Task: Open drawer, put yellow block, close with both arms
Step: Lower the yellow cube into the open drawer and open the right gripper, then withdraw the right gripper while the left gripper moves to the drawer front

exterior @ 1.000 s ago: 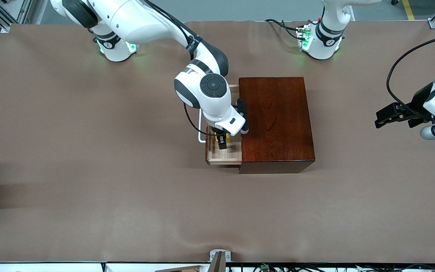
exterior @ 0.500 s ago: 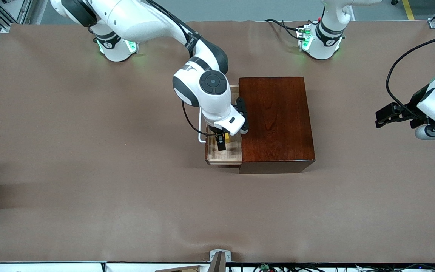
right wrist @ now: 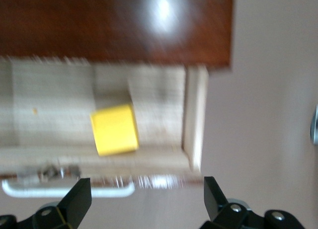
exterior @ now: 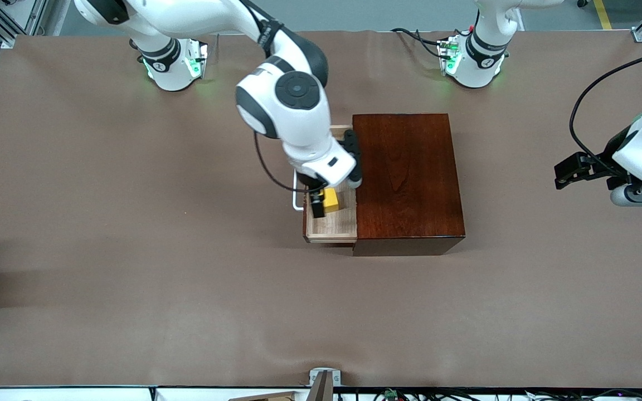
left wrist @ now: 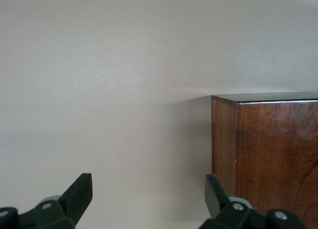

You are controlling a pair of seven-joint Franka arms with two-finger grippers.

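You see the right hand (exterior: 319, 207) hanging over the pulled-out light-wood drawer tray (exterior: 343, 225), its black fingers (right wrist: 74, 201) spread wide with nothing between them. The small bright yellow cube (exterior: 330, 200) lies loose on the tray floor, free of the fingers; the right wrist view shows it (right wrist: 114, 129) lying just inside the tray's front wall, close to the white U-shaped bar handle (right wrist: 69, 189).

The tray sticks out of the glossy dark reddish-brown wooden box (exterior: 407, 178) toward the right arm's end of the table (exterior: 131, 250); the box stands near the middle of the table, closer to the edge where the arm bases stand.

Your left hand (exterior: 562, 175) waits above the table near the edge at the left arm's end, well apart from the box. Its fingers (left wrist: 79, 194) are also spread wide and hold nothing, and the left wrist view looks toward one corner of the box (left wrist: 268, 149).
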